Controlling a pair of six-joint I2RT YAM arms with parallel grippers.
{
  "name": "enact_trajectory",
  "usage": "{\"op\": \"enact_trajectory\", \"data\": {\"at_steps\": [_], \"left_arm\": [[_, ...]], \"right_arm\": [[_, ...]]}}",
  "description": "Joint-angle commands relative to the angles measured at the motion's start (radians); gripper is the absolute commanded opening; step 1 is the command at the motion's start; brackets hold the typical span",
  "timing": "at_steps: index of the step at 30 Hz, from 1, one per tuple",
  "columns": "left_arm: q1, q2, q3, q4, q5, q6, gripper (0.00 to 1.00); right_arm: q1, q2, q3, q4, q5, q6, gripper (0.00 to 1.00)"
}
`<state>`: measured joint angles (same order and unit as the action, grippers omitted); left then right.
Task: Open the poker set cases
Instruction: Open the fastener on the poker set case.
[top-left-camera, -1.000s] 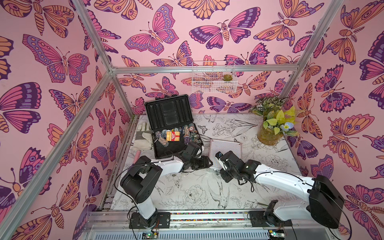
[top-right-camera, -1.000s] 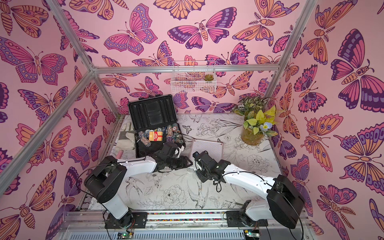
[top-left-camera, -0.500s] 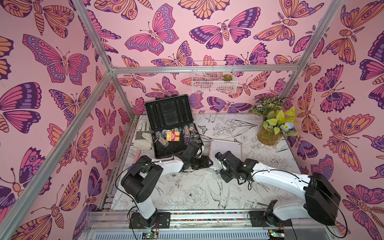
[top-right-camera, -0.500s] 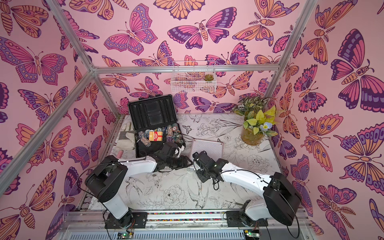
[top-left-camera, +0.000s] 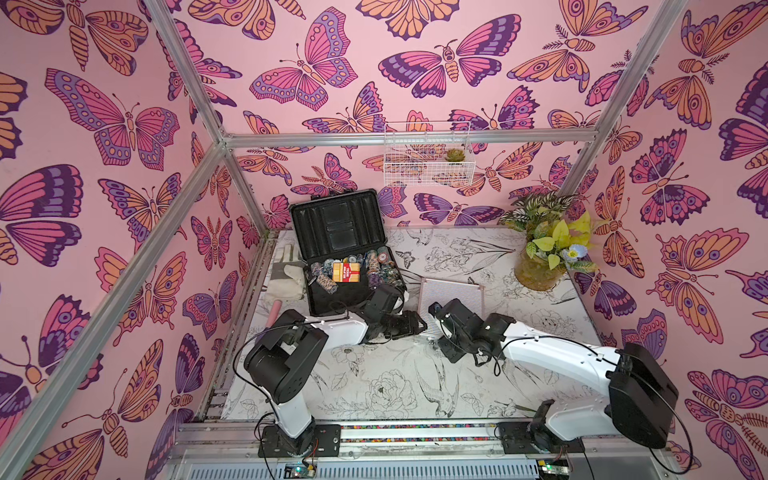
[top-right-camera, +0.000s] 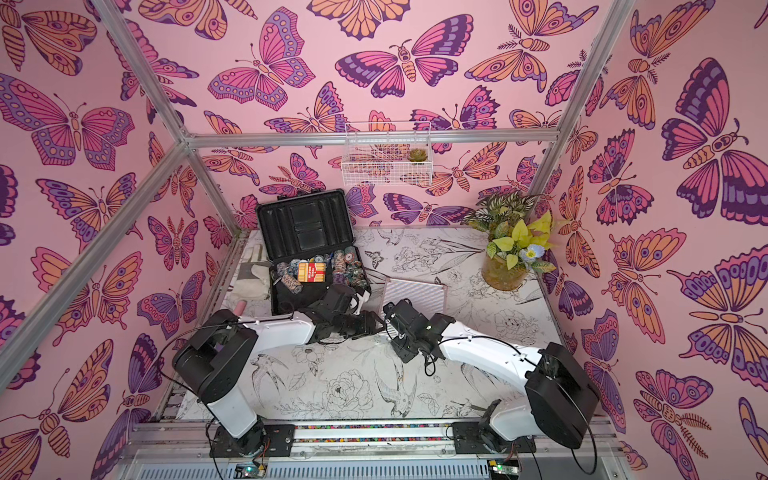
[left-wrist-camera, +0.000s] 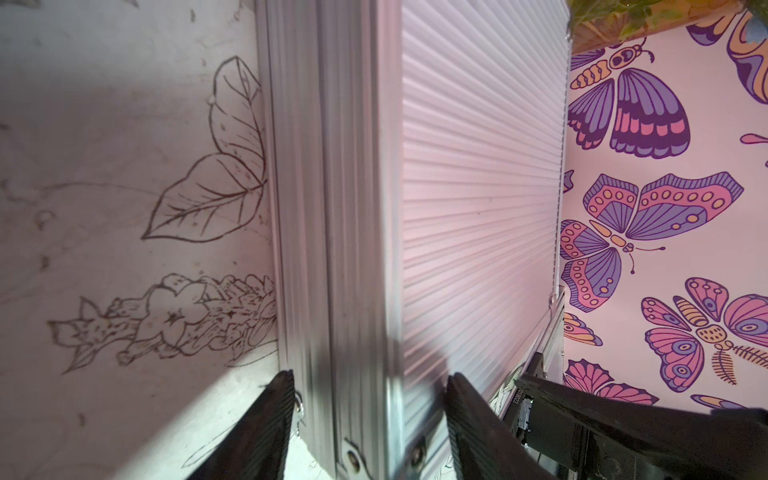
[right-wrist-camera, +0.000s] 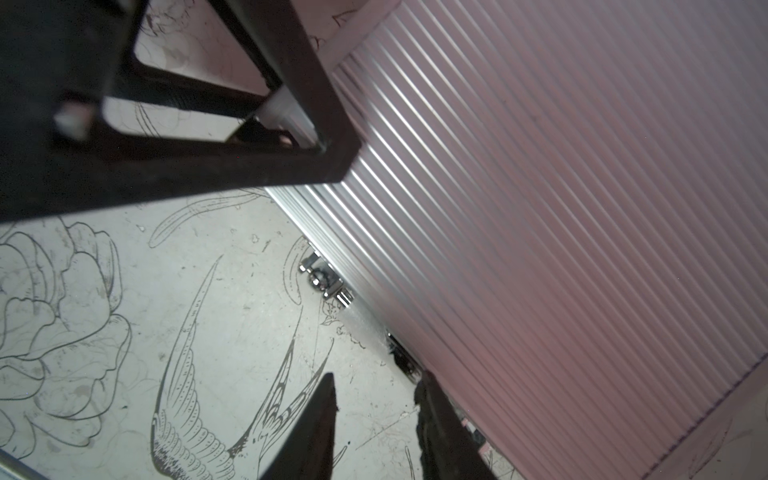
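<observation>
The left gripper (left-wrist-camera: 370, 376) has its two fingers pinched on a corner of the silver case (top-left-camera: 457, 293). One finger is on the ribbed top and one is down by the bottom edge. I think it is holding the case steady.

The right gripper (right-wrist-camera: 378, 376) has its fingers just a little apart, with nothing between them but the table (right-wrist-camera: 232, 291). It hangs right beside the near edge of the silver case, the edge that faces the robot. A shiny latch (right-wrist-camera: 326, 282) sits on that edge, a short way along from the right fingers, toward the corner that the left gripper holds. There may be a second latch closer to the fingers, but it is too dark to tell.

So the latch edge runs from one gripper to the other, and the right arm is the free one next to it. The silver lid lies flat and closed. The big dark case (top-left-camera: 338, 224) stands open by the left arm.
</observation>
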<state>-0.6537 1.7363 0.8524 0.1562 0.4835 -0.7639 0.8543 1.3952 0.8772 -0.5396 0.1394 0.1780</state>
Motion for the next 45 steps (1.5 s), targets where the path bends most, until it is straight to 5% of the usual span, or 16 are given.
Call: {"op": "enact_trajectory", "data": {"at_steps": [1, 22, 45], "left_arm": [[0.005, 0.034, -0.016, -0.021, -0.012, -0.004, 0.60], [0.005, 0.053, -0.029, 0.008, -0.002, -0.022, 0.60], [0.005, 0.057, -0.047, 0.042, 0.007, -0.037, 0.60]], "right_arm": [[0.005, 0.014, 0.031, -0.032, 0.020, -0.020, 0.37], [0.006, 0.071, 0.039, -0.080, 0.060, -0.024, 0.39], [0.010, 0.142, 0.101, -0.142, -0.019, -0.244, 0.40]]}}
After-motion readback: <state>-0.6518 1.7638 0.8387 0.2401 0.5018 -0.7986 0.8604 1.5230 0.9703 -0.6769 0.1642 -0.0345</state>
